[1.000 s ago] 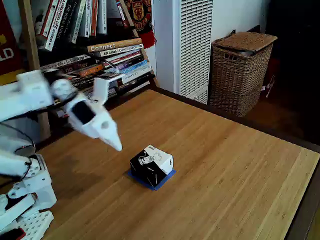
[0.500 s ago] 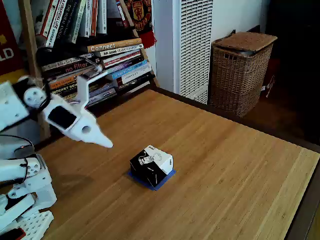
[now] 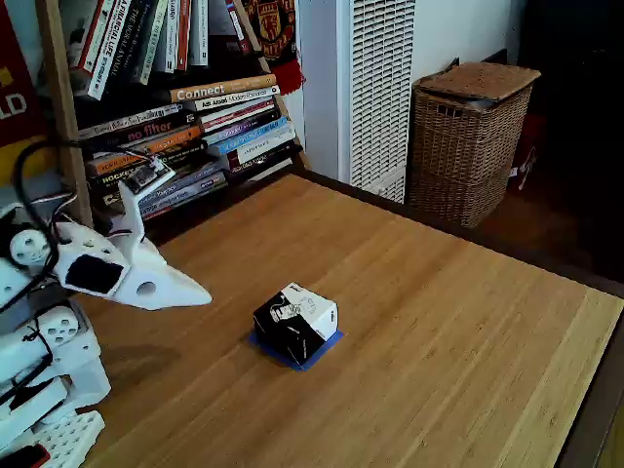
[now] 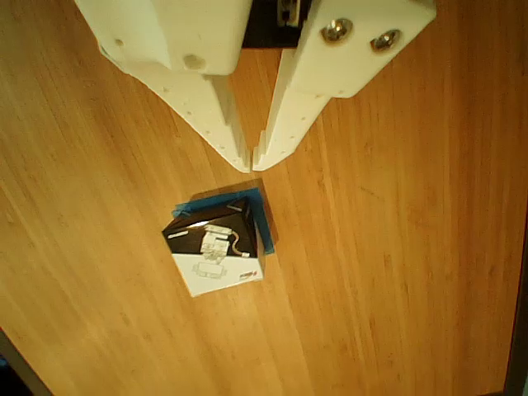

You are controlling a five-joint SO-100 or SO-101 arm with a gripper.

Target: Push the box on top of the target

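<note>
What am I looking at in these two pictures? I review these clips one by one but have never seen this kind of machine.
The white machine at the left of the fixed view is a small robot arm; its pointed end is a two-finger gripper. That camera stands off to the side and looks down across a wooden table, with a bookshelf and a wicker basket behind it. The other view looks down past the two white fingers at the tabletop, so the camera seems to sit near the gripper. The fingertips are together and hold nothing. On the table sits the box, a small black-and-white cardboard cube. It rests over the target, a square of blue tape whose edges peek out beneath it. The gripper hangs apart from the box, not touching it.
</note>
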